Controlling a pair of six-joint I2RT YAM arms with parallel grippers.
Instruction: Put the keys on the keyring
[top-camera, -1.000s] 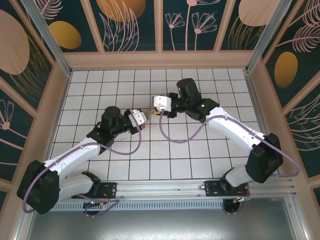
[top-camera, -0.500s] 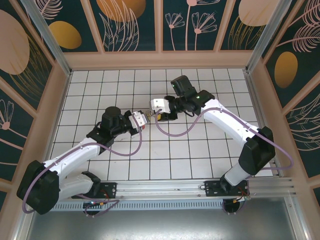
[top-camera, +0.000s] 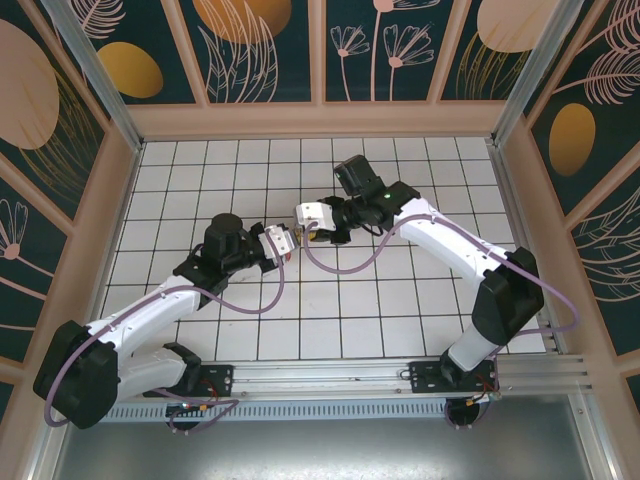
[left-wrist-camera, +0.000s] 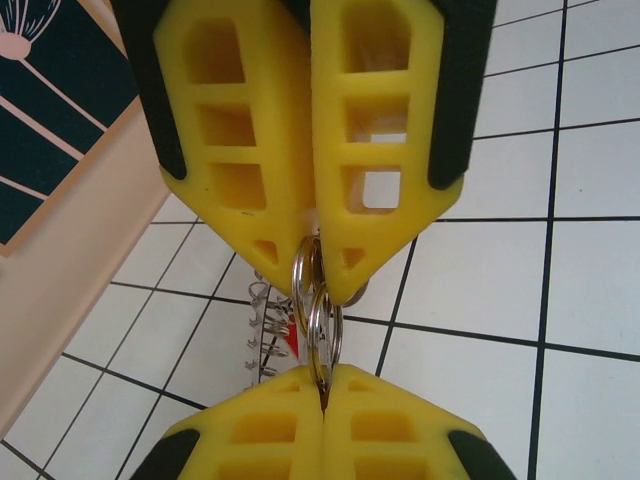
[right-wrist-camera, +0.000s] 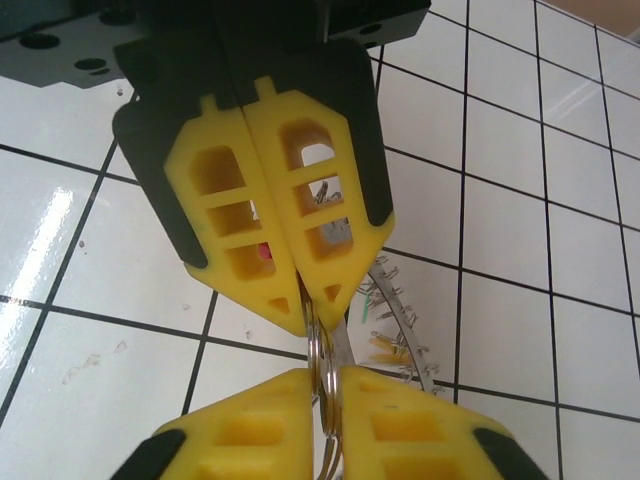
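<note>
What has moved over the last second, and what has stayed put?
The right arm swung to the left. Its elbow and forearm shifted leftward, bringing the right gripper slightly closer to the left gripper. As far as the top view shows, nothing was picked up or let go. The left arm barely moved. Both grippers are shut, tip to tip, on the keyring.

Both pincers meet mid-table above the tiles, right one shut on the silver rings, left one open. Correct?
Not quite: the left pincer is shut, not open. The left wrist view shows its yellow fingers pressed together on the silver rings. The rest holds: the right pincer is shut on the rings, and the two meet mid-table above the tiles.
</note>
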